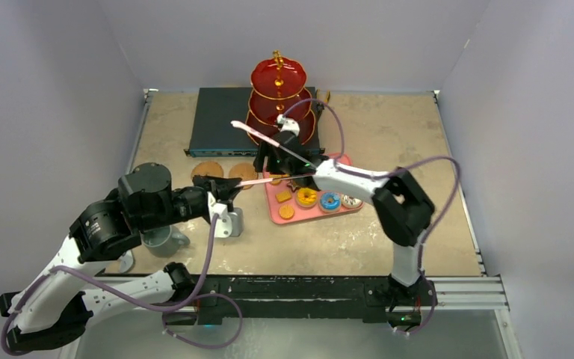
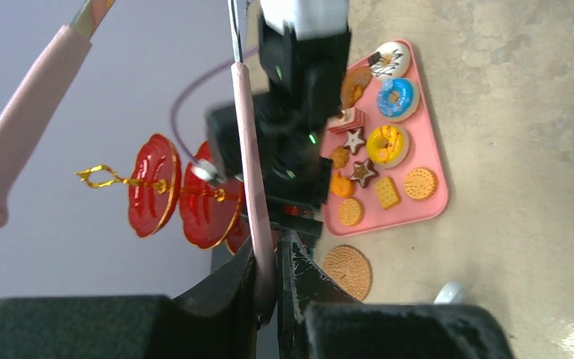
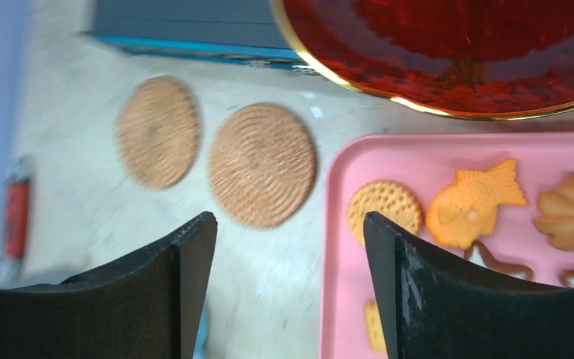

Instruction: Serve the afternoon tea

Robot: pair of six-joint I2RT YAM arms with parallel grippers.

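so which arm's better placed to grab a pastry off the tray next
Probably right: the right gripper is open and empty, hanging over the pink tray edge beside the round biscuit. The left gripper is shut on the tongs.

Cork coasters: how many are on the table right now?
2. Left coaster lies flat on the table; right coaster sits beside it, apart, next to the pink tray. Others may be hidden.
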